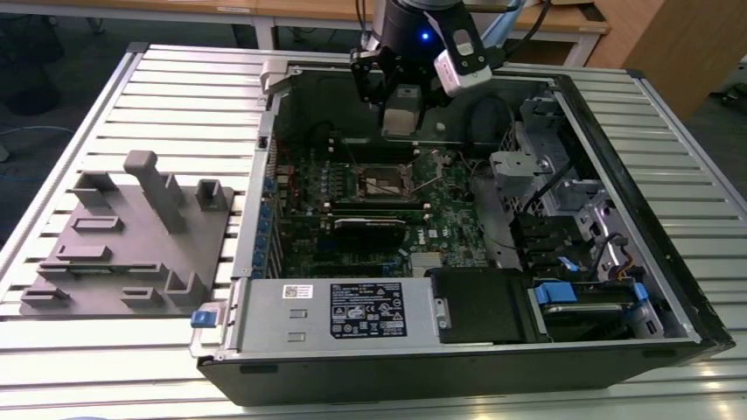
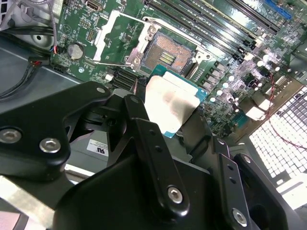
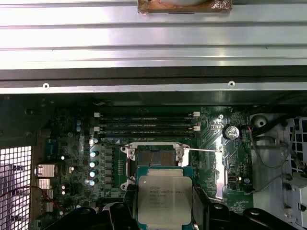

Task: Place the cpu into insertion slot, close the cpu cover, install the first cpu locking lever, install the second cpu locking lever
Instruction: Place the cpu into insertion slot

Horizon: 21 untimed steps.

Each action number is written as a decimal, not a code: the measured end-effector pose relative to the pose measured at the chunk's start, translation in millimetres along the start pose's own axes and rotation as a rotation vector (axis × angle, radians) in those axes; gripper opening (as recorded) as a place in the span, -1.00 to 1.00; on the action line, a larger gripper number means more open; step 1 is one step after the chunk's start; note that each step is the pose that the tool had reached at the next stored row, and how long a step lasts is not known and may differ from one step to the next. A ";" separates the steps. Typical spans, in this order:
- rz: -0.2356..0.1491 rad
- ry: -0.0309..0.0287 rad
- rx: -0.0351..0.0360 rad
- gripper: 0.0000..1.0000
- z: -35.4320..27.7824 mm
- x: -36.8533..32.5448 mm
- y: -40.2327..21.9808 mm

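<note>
Inside the open black computer case [image 1: 467, 372]: a green circuit board [image 1: 450, 232] is seen lying flat on the case floor.
Gripper: the black two-fingered gripper [image 1: 401, 127] is held above the far part of the board, its fingers [image 2: 139, 120] clamped on opposite edges of the chip.
Cpu: the small flat square chip with a dull silver-tan metal top [image 3: 160, 196] is carried between the fingers, lifted clear of the board and just beside the socket, not seated.
Insertion slot: the small square dark socket rimmed by a silvery frame [image 2: 165, 52] is left uncovered, its contact field bare in both wrist views.
Cpu cover: the thin square silvery frame plate with a cut-out middle [image 2: 102, 39] is swung back off the socket.
Lever: a thin metal rod [image 3: 204, 150] is seen stretched out beside the socket.
Surroundings: the case is set on a slatted aluminium table [image 1: 175, 79], with a grey moulded fixture block [image 1: 129, 254] at the exterior view's left.
</note>
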<state>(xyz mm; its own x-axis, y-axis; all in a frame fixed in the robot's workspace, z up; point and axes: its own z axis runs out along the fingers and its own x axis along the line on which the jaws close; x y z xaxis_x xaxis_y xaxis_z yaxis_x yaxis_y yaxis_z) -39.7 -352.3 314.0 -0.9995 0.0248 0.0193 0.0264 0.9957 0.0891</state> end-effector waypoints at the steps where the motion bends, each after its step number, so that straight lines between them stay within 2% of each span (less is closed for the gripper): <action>1: 0.000 0.0000 -0.0002 0.08 1.0 0.0 -0.1; 9: 0.000 -0.0001 -0.0002 0.08 1.7 0.0 -0.1; 11: 0.000 -0.0001 -0.0002 0.08 4.2 -0.1 -0.3; 21: 0.000 -0.0001 -0.0002 0.08 8.2 -0.2 -0.7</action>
<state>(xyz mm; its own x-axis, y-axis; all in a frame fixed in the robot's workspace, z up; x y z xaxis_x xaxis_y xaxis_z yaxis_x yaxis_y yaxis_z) -39.7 -352.3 305.7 -0.9995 0.0247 0.0193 0.0264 0.9957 0.0892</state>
